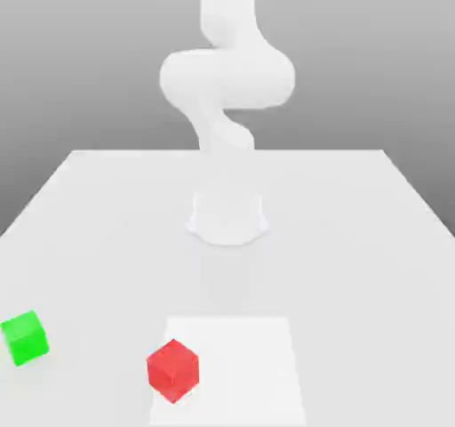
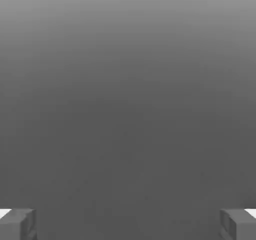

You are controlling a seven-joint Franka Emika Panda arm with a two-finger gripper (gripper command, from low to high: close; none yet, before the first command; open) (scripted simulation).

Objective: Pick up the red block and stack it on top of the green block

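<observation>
Red block [image 1: 172,370]: one cube, resting on the counter [image 1: 355,238] near the front edge, turned so a corner faces the exterior camera. It sits on the exterior view's left edge of a brighter white square patch [image 1: 244,363] marked on the counter surface, partly overlapping the patch's border. Nothing touches it.

Green block [image 1: 25,337]: one cube, also on the counter, toward the exterior view's left of the red block and well apart from it, near the counter's left edge. It stands slightly farther back than the red one. Nothing rests on top of it; the two blocks are unstacked.

Gripper [image 2: 128,224]: seen in the hand view, two grey fingers [image 2: 17,224] at opposite sides of the picture with a wide gap between them, so the jaws are spread apart and hold nothing. Between them lies a plain grey backdrop.

Arm [image 1: 227,78]: white, rising from a round base [image 1: 227,219] at mid-counter, behind both blocks, bending through a thick joint and running up out of the exterior view.

Counter: white, flat, against a grey background.
</observation>
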